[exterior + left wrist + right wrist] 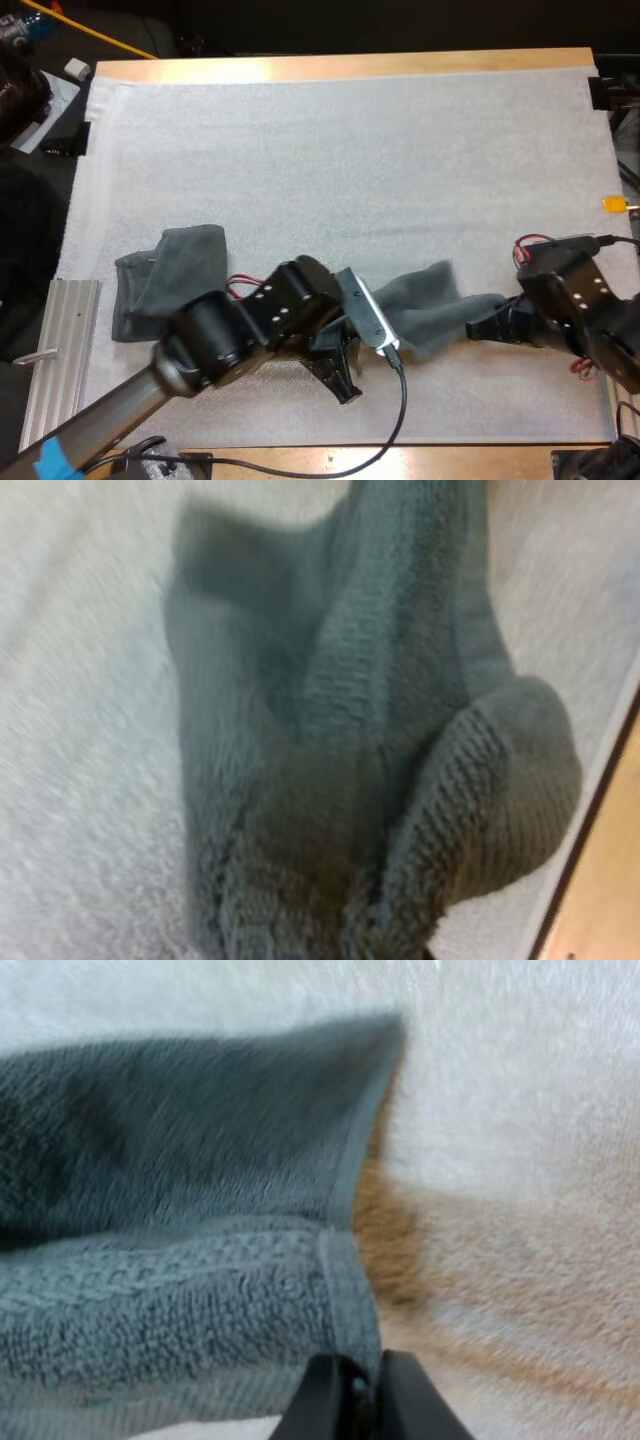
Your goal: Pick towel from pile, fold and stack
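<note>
A dark grey-green towel (432, 300) lies drawn out into a long, rumpled band on the white mat (350, 150), close to the mat's near edge. Its long axis runs left to right, roughly along that edge. The right hand (488, 326) sits at the towel's right end. In the right wrist view this hand (352, 1400) is nearly closed, pinching the towel's hemmed edge (180, 1260). The left hand (340, 378) is at the towel's left end, nearer the mat's near edge. Its grip cannot be told, though the left wrist view shows bunched towel folds (380, 730) very close. A second, crumpled towel (170, 275) lies toward the mat's left edge. The mat covers a wooden counter (350, 65).
</note>
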